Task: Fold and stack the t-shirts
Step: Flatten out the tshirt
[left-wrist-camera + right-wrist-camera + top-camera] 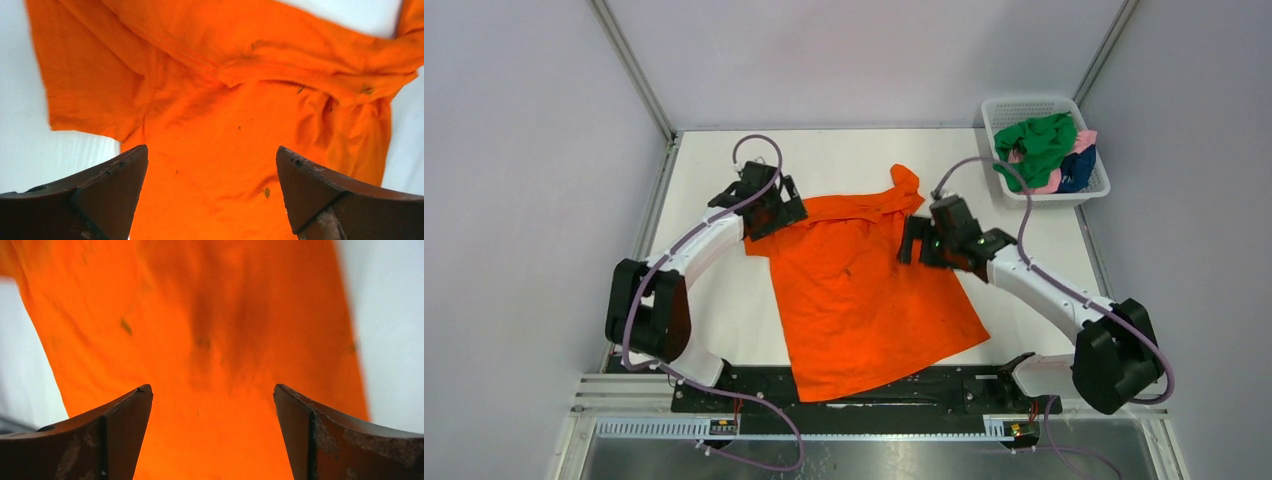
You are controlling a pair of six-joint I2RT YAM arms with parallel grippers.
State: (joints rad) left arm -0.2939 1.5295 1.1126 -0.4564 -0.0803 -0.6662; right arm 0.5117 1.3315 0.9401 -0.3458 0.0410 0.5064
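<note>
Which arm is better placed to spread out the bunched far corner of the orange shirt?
Right. The right arm, jaws open, hovers just beside the bunched corner of the orange t-shirt; the left arm is over the opposite sleeve, across the shirt.

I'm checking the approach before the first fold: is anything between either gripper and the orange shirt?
Nothing visible stands in the way. The left gripper and the right gripper both hang open directly over the orange shirt, and each wrist view shows only its cloth below. The basket stands apart at the far right corner.
</note>
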